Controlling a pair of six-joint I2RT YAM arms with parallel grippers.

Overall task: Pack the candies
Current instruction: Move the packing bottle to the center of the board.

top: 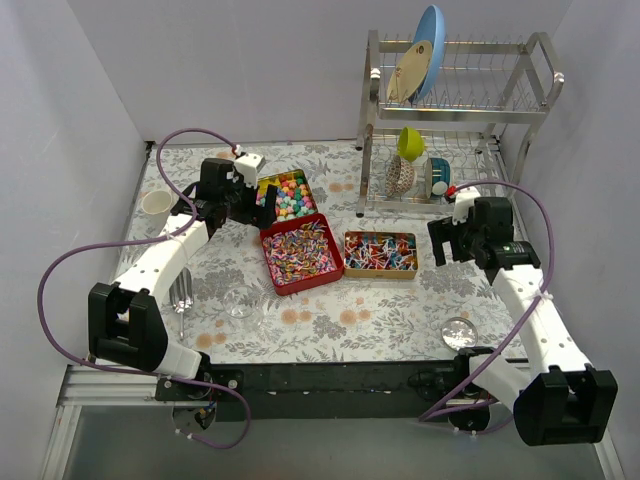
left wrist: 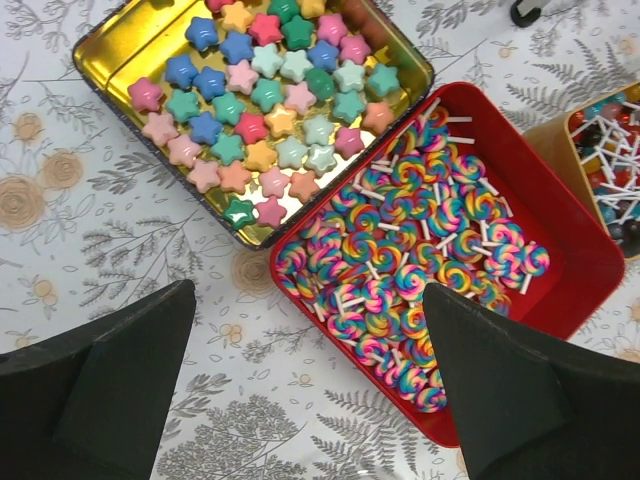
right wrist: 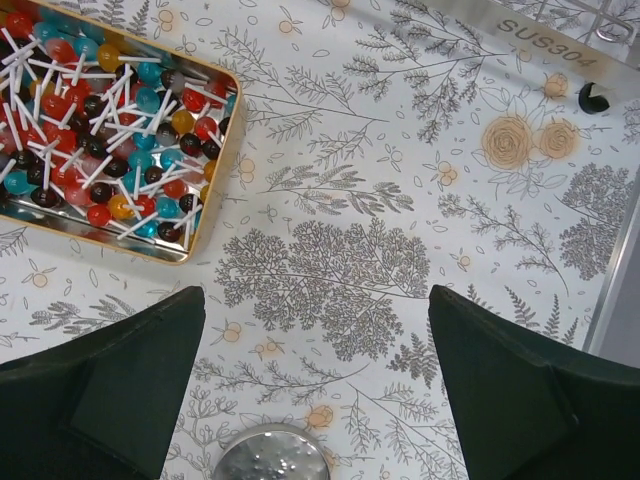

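Pastel star candies are lying in a gold tin just ahead of the left fingers, which are hanging wide open and empty. Swirl lollipops are filling the red tin ahead to their right. Farther right, ball lollipops are sitting in a second gold tin, ahead-left of the right fingers, likewise gaping empty.

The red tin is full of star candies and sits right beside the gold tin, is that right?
No. The red tin sits right beside the gold tin, but it is full of swirly lollipops on white sticks. The star candies are in the gold tin. The left wrist view shows this.
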